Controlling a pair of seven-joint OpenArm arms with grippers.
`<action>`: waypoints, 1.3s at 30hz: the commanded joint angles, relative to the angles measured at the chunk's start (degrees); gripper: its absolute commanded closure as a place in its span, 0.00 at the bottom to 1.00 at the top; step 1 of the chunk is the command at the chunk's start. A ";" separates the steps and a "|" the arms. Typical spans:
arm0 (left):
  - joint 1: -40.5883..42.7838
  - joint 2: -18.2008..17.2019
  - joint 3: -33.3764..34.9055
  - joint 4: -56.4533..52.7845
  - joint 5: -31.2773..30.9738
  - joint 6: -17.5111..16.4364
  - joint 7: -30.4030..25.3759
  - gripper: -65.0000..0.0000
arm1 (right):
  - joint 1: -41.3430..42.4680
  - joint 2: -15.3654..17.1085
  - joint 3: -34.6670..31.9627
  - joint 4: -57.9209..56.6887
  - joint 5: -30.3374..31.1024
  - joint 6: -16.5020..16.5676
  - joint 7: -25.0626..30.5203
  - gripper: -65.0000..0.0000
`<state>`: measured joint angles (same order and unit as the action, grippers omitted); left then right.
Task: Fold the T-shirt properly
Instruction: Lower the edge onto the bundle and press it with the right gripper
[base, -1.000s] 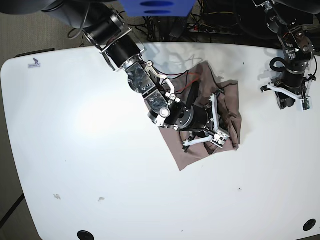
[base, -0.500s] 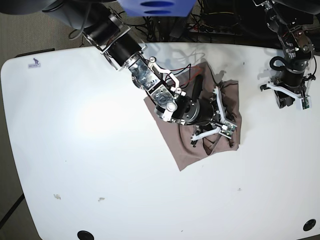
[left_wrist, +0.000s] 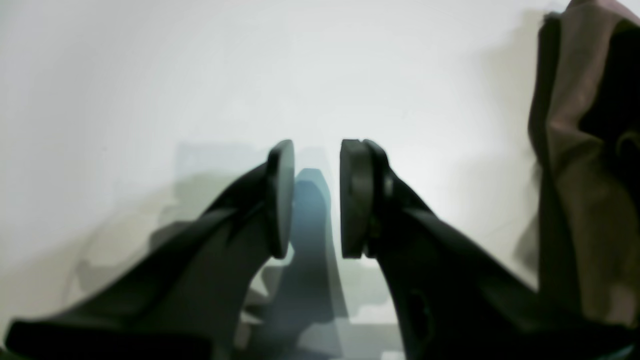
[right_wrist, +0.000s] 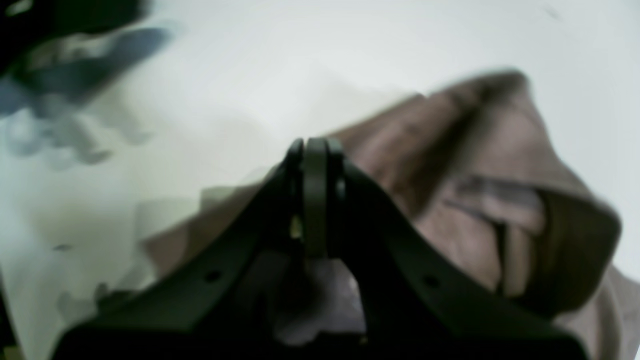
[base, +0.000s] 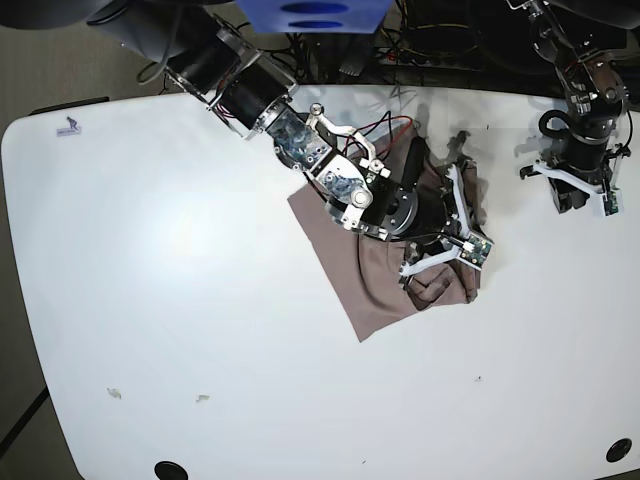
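**Right arm over the T-shirt, left arm parked off to the side**

The white bench (base: 150, 300) is bare on its left half in the base view, apart from a few small specks near the front edge. Toward the middle, the right arm reaches down from the upper left and lies across the T-shirt (base: 345, 275), a dusty brown cloth spread partly flat on the bench, its lower corner pointing at the front edge and its far side bunched into folds. The right gripper (base: 445, 225) sits over that bunched part; in its wrist view the fingers (right_wrist: 315, 195) are pressed together, and whether cloth is pinched between them cannot be told. Further right, well apart from the cloth, the left gripper (base: 580, 195) hangs over bare bench, its fingers (left_wrist: 280, 200) parted with nothing between them.
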<state>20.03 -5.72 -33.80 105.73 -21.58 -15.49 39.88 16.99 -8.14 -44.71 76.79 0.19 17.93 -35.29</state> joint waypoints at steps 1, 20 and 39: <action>-0.03 -0.57 -0.09 0.95 -0.35 0.06 -1.24 0.76 | 1.78 -0.86 0.62 3.25 0.12 -0.57 0.43 1.00; -0.21 0.57 0.09 0.95 -0.35 0.06 -1.33 0.76 | 5.20 -0.86 5.63 8.52 -0.23 -0.57 -6.16 1.00; -0.21 0.57 0.09 0.95 -0.35 0.06 -1.33 0.76 | 4.85 -0.86 5.72 2.90 -17.72 -0.66 -2.38 1.00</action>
<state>19.86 -4.60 -33.50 105.73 -21.61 -15.46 39.86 20.69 -8.14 -39.24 80.05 -16.43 17.43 -39.33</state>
